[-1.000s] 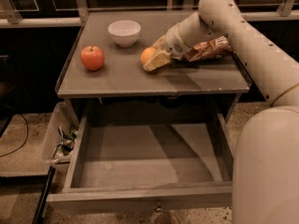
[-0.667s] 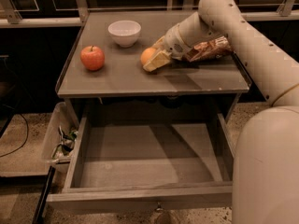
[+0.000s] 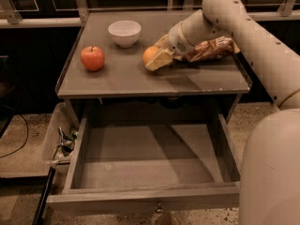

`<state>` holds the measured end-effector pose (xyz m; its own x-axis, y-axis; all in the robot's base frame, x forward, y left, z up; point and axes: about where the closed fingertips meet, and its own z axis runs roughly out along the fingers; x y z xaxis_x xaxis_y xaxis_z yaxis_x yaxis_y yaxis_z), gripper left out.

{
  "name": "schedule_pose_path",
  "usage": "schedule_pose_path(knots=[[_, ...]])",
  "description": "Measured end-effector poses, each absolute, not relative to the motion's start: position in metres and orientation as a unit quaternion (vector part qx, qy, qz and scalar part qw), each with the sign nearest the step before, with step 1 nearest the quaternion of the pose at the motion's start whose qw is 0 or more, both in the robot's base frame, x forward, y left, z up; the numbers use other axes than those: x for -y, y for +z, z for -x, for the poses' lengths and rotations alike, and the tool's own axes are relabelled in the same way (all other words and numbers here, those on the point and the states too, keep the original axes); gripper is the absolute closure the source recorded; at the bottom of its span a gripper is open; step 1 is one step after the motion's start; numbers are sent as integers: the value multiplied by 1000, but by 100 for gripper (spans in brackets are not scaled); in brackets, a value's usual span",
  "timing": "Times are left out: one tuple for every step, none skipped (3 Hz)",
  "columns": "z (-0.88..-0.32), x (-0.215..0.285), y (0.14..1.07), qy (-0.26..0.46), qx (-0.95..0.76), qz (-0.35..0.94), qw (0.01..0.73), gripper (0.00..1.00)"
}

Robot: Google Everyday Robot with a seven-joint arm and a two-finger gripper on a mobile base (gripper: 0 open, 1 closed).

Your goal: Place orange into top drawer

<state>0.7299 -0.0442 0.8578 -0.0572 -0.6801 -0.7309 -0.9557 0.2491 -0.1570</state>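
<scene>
The orange (image 3: 149, 54) sits on the grey tabletop (image 3: 122, 78), right of centre, with no gap showing beneath it. My gripper (image 3: 153, 56) reaches in from the right, and its cream fingers (image 3: 160, 60) are closed around the orange, one in front and one behind. The top drawer (image 3: 140, 198) is pulled fully open below the tabletop. Its flat bottom is bare and a small knob (image 3: 158, 209) shows on its front.
A red apple (image 3: 92, 58) lies at the table's left and a white bowl (image 3: 124, 33) at the back. A brown snack bag (image 3: 211, 48) lies under my arm at the right. A bin holding scraps (image 3: 58, 142) stands left of the drawer.
</scene>
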Motion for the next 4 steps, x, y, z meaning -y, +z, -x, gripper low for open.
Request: schedule_pose_path(knots=[[-706,62,878,173,-702,574,385,100],[-660,90,907,143,-702,555,423,100],[-601,111,920,114,-694,551,450,100],[-539,138,888,92,-703,554,437,100]])
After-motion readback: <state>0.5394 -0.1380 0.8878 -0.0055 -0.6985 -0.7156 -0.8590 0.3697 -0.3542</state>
